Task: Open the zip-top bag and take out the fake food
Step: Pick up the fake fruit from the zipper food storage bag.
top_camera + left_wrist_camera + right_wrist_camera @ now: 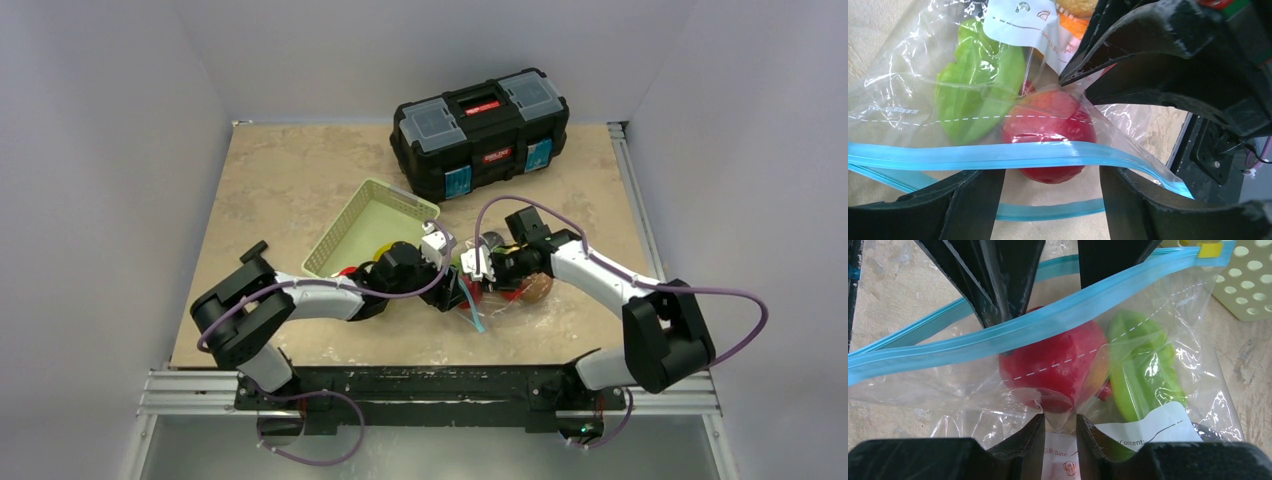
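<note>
Step in hand: opening, with the blue zip strip (973,340) partly parted. My right gripper (1060,419) is nearly closed on a fold of the zip-top bag (973,385), which lies on the table (290,170) near the basket (370,225). My left gripper (1050,175) stands wide at the mouth, holding nothing. Next move, as I judge it: widen the mouth, then reach for the fake food (1053,365).

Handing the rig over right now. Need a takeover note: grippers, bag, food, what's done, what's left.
Left gripper: open, apparently set between the parted halves of the teal-blue zip strip.
Right gripper: shut on a fold of the clear crinkly zip-top bag, at its label end.
Bag: on the beige table between the arms, near the pale green lattice basket.
Done: bag mouth is open.
Left: the round red plastic fruit and green leafy plastic piece are inside, and orange bits show behind them. Take them all out.
</note>
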